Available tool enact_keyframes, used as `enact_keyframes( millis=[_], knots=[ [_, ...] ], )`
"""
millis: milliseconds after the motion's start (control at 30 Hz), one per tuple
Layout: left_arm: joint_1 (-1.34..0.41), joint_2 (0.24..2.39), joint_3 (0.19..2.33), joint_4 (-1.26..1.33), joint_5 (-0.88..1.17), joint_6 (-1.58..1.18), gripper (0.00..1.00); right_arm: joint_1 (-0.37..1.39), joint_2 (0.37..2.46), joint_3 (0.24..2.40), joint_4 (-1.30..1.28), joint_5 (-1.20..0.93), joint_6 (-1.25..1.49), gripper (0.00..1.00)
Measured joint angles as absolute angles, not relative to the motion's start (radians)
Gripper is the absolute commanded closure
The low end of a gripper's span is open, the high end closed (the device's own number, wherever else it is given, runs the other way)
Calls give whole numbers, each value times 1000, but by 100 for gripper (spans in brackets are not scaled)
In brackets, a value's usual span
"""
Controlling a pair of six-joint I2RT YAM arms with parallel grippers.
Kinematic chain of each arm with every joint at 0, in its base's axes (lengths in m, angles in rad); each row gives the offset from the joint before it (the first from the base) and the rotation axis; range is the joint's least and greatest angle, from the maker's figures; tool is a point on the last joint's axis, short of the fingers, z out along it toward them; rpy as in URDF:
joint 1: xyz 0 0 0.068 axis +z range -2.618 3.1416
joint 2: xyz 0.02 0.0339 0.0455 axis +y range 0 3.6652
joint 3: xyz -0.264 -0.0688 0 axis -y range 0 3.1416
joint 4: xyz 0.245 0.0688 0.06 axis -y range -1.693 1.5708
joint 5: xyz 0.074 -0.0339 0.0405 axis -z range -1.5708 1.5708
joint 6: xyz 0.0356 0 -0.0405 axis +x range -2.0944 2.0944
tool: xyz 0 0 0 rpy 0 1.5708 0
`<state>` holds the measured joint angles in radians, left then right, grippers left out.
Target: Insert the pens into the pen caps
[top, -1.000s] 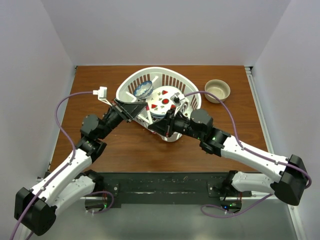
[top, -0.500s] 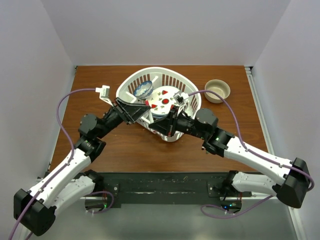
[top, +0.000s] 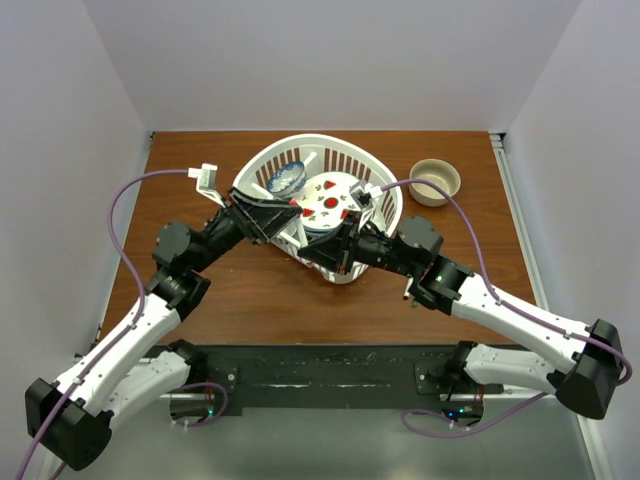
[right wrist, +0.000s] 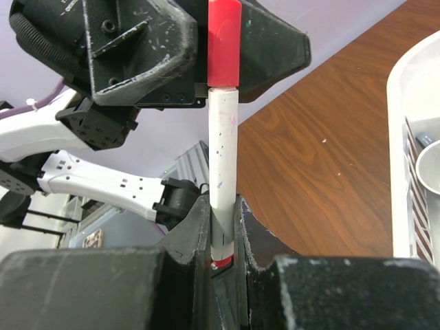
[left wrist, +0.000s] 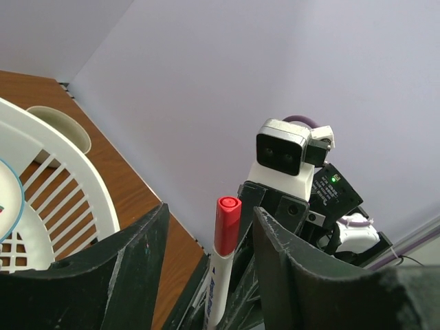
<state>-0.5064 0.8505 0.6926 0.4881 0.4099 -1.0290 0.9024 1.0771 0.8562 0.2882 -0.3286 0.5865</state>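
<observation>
My right gripper [right wrist: 221,199] is shut on a white-barrelled pen [right wrist: 223,144], held near its red tail end. A red pen cap [right wrist: 224,41] sits on the pen's tip. The capped tip stands between the two fingers of my left gripper [left wrist: 210,208], which is open, with a gap on each side of the cap [left wrist: 227,223]. In the top view the left gripper [top: 283,210] and right gripper [top: 335,240] meet over the near edge of the basket. The other pens and caps are hidden.
A white ribbed basket [top: 330,150] holds a plate with red marks [top: 325,200] and a blue-patterned bowl [top: 285,178]. A beige bowl [top: 435,180] stands at the back right. The basket rim [left wrist: 82,199] lies close to the left gripper.
Both arms have shifted slightly. The left wrist has risen a little towards the back, and the right arm has drawn a little to the right. The capped pen stays between the grippers.
</observation>
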Motion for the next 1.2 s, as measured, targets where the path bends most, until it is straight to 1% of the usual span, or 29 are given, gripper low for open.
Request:
enact_keyframes(
  millis=[300,600,800,867,900,1000,1033,1067,1200],
  knots=[
    [-506,860,706,514,434,-1016,49,902,1076,856,310,-360,594,100],
    [-504,848,706,538,464,-1011,50,902,1072,856,314,-363,594,100],
    [-500,828,706,538,467,-1011,52,902,1072,856,314,-364,595,100],
    [-498,828,706,538,467,-1011,54,902,1070,856,314,-366,595,100],
    [-498,828,706,538,466,-1012,56,902,1070,856,315,-367,595,100],
    [-498,828,706,538,466,-1014,73,902,1065,856,315,-369,596,100],
    [-498,829,706,538,467,-1016,90,902,1064,856,315,-369,596,100],
    [-498,831,706,540,469,-1016,100,902,1063,856,315,-370,596,100],
    [-498,836,706,544,481,-1034,100,902,1059,856,307,-361,592,100]
  ],
)
